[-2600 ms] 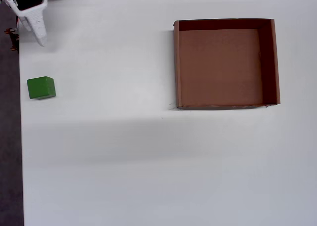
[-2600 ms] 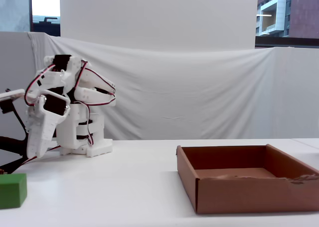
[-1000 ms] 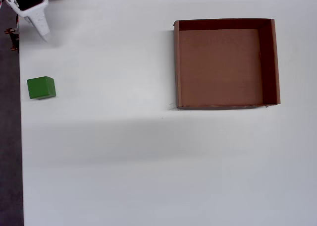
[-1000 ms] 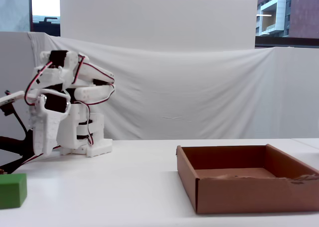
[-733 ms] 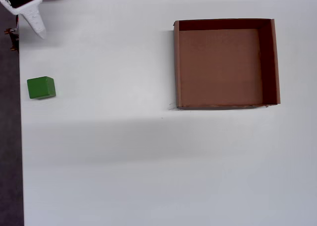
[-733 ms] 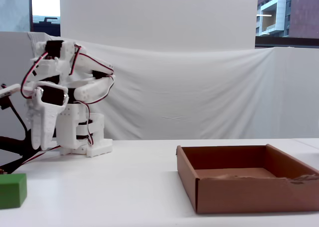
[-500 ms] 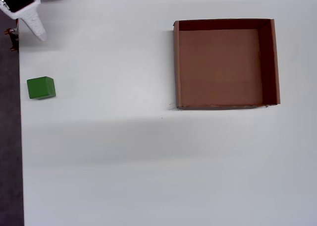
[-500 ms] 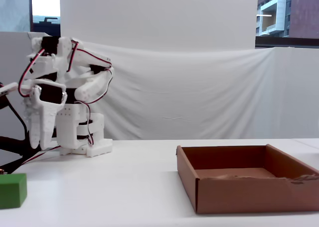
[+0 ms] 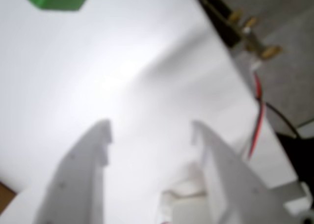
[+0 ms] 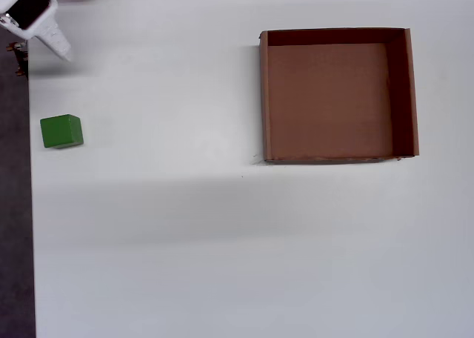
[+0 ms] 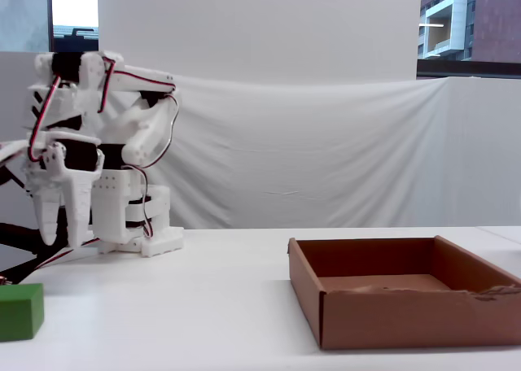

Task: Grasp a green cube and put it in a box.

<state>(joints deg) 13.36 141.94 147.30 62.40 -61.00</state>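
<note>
Pincer (image 9: 149, 135) spread apart, empty, at counter's (image 10: 185, 242) far-left corner in overhead view, green cube (image 10: 61, 131) nearer along left edge, untouched.

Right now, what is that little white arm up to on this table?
A small white robot arm is getting set to pick up the green cube, which sits untouched near the table's left edge in the overhead view. Its gripper hangs above the table with the jaws apart and nothing between them, and the cube shows at the top of the wrist view. The brown cardboard box stands far off to the right with only its bare floor showing. Nothing has been grasped yet.
</note>
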